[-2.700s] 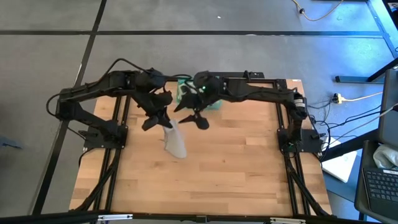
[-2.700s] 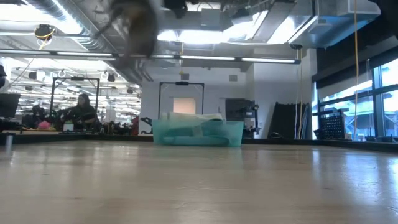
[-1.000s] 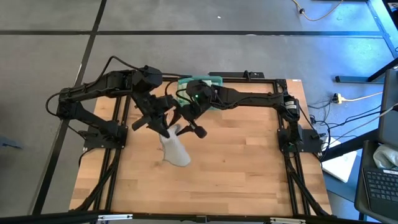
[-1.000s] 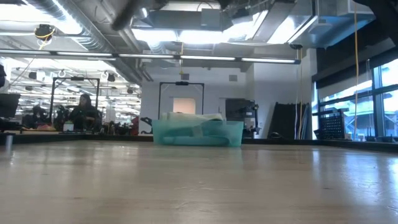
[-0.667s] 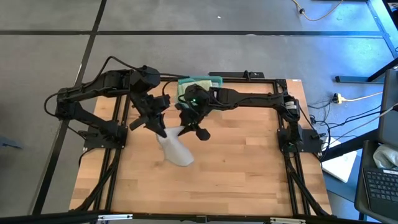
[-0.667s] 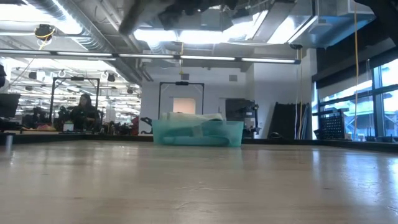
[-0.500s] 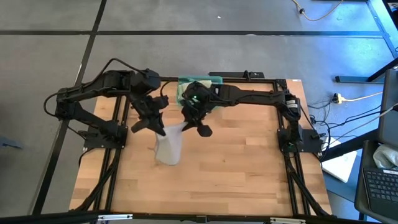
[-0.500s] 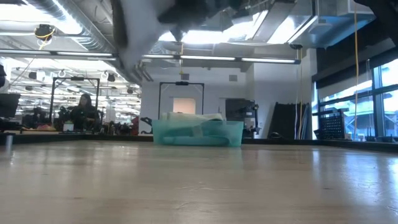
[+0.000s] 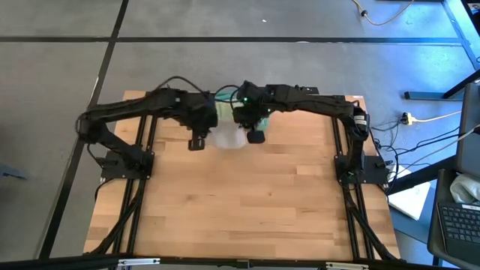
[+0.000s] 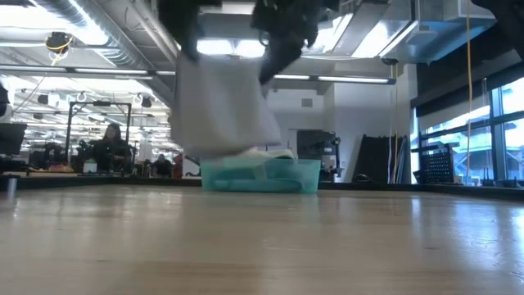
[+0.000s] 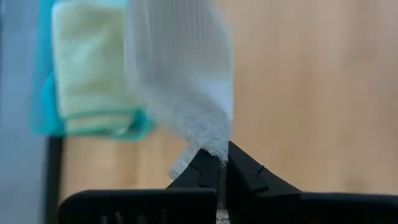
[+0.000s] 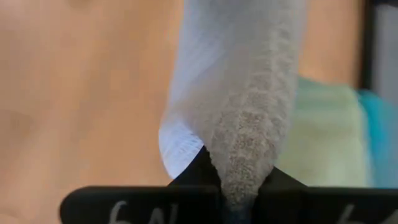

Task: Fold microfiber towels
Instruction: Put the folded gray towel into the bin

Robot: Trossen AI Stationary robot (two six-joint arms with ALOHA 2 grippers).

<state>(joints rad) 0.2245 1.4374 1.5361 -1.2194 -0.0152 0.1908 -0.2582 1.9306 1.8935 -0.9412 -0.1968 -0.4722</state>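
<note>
A light grey microfiber towel [image 9: 229, 136] hangs spread between my two grippers over the far middle of the table. In the low view the towel [image 10: 219, 102] hangs in front of the teal bin [image 10: 260, 174], its lower edge above the table top. My left gripper [image 9: 198, 141] is shut on the towel's left upper end and my right gripper [image 9: 255, 136] on its right upper end. A pale green towel [image 11: 87, 68] lies in the bin. My left gripper pinches the grey towel's upper corner [image 11: 214, 146] between its two shut fingers. The towel hangs below it, clear of the table. One layer or several, I cannot tell. My right gripper pinches a bunched upper edge of the grey towel [image 12: 239, 177] between its two shut fingers. The cloth hangs below it, clear of the table, and runs across to the other gripper.
The teal plastic bin [image 9: 225, 98] stands at the table's far edge, just behind the hanging towel, and holds folded cloths. The bare wooden table top [image 9: 240, 202] stretches from the grippers to the near edge.
The towel hung bunched from my left gripper over the table's middle. My right gripper has come to its upper end and taken hold. Both grippers have gone toward the far edge and apart, and the towel now hangs spread between them, lower than before.
</note>
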